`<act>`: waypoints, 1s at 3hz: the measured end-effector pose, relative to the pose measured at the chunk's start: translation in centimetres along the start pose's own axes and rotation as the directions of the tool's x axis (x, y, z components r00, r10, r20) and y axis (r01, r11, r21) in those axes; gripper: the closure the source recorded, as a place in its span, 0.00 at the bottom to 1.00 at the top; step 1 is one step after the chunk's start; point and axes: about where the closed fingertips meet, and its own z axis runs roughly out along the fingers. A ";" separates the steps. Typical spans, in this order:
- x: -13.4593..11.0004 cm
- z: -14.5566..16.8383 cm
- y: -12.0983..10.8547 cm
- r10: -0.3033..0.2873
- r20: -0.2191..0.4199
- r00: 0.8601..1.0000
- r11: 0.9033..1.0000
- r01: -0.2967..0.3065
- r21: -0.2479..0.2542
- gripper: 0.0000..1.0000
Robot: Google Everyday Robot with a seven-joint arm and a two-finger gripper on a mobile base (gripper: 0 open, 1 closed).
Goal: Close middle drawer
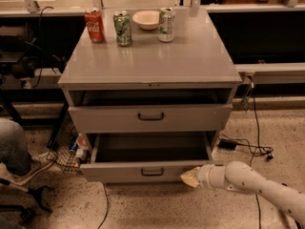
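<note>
In the one camera view, we see the middle drawer (119, 171) pulled well out of the grey cabinet, its shallow inside dark and bare. Its flat grey front lies just left of the fingers, and its small black bar handle (152, 172) sits a little further left. The gripper (189, 177) is low at the right part of that front. Its fingers are closed together into one pale tip that holds nothing, and we cannot tell whether the tip touches the front. The white arm (257, 185) runs off to the right of the fingers.

Above the fingers, the taller upper drawer (109, 119) stands slightly out. The grey tabletop (157, 61) is higher up. Far above and left of the fingers, along its back edge, stand a red can (94, 25), a green can (123, 27), a pale bowl (147, 19) and a silver-green can (166, 24).

The speckled floor (157, 209) spreads below the fingers, and black cables (252, 147) trail to their upper right.

Any drawer below the open one is hidden by it. The arm is cut off at the frame edge.
</note>
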 end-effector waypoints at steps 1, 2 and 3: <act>-0.6 0.2 -1.2 -0.014 0.023 1.000 1.000 0.014 0.018 1.00; -3.7 1.2 -3.1 -0.070 0.088 0.994 0.997 0.066 0.040 1.00; -4.0 1.3 -3.2 -0.077 0.097 0.992 0.996 0.073 0.043 1.00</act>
